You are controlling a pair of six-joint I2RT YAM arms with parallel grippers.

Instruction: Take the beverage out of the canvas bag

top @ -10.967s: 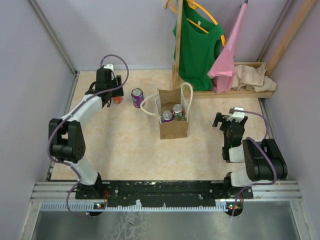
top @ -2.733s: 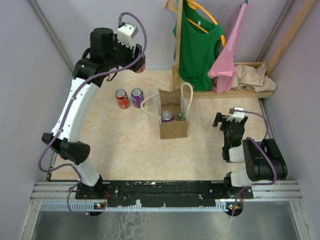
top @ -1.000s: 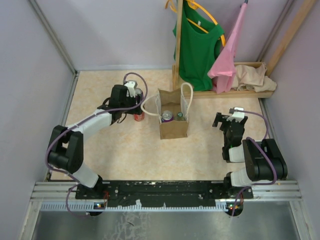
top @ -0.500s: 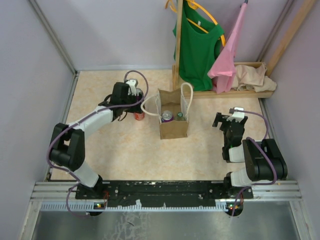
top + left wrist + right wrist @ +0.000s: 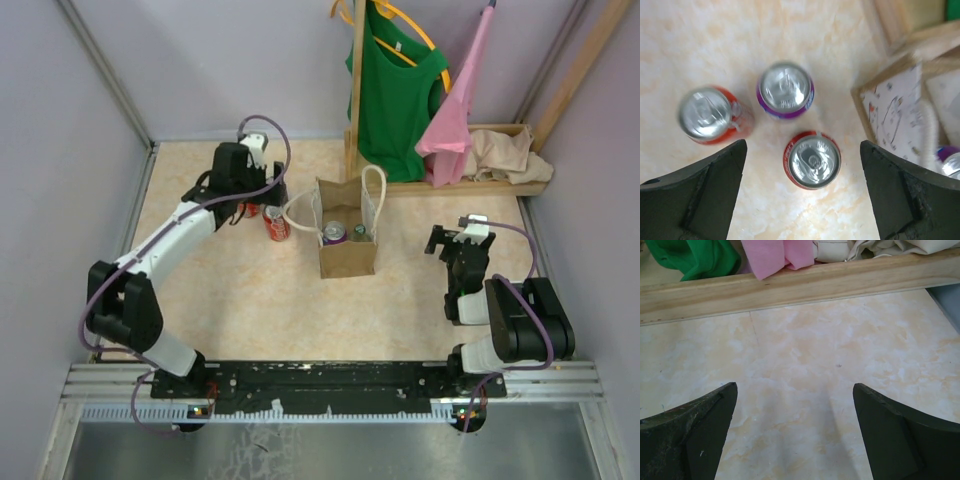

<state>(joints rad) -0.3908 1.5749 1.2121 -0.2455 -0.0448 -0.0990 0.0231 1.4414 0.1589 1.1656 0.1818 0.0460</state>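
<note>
The tan canvas bag (image 5: 347,258) stands upright and open just right of the left gripper (image 5: 802,146), with 1 can and 1 bottle inside. 1 red can (image 5: 812,160) stands upright between the jaws, untouched. A purple can (image 5: 785,91) and an orange-red can (image 5: 706,115) stand just beyond.

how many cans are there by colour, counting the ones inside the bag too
red cans: 2, both outside the canvas bag
purple cans: 2, one outside the bag, one inside it
bottle with a greenish top: 1, inside the bag, body hidden
total: 4 cans
</note>
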